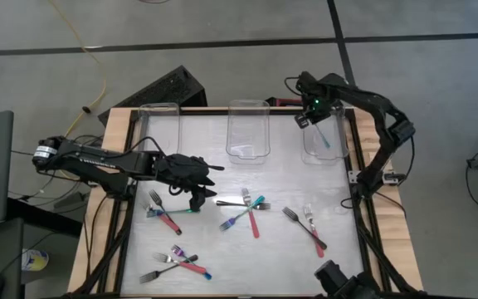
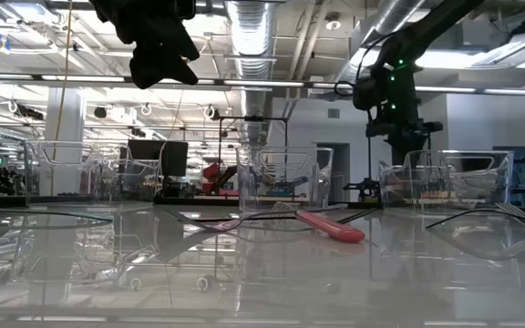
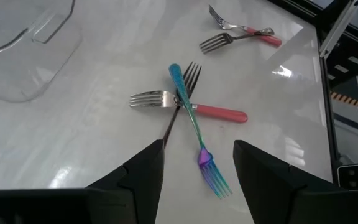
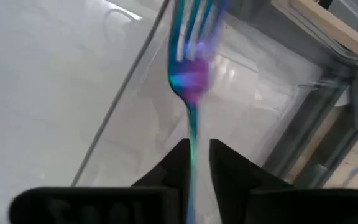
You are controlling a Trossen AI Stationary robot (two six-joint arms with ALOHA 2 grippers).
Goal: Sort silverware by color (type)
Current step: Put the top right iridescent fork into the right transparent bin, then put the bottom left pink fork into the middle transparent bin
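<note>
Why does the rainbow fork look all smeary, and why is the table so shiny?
In the right wrist view, the fork sits close to the camera, its prongs blurred. In the low view, the table mirrors the ceiling lights. In the left wrist view, glare whitens the table near the far forks.

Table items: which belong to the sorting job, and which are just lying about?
Job: forks scattered on the table; teal fork between the right gripper fingers above the right bin; left gripper, open.
Lying about: black box-shaped case; yellow cable.

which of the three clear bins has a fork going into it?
The right-hand bin, under the right gripper with a teal fork; the other two show none.
</note>
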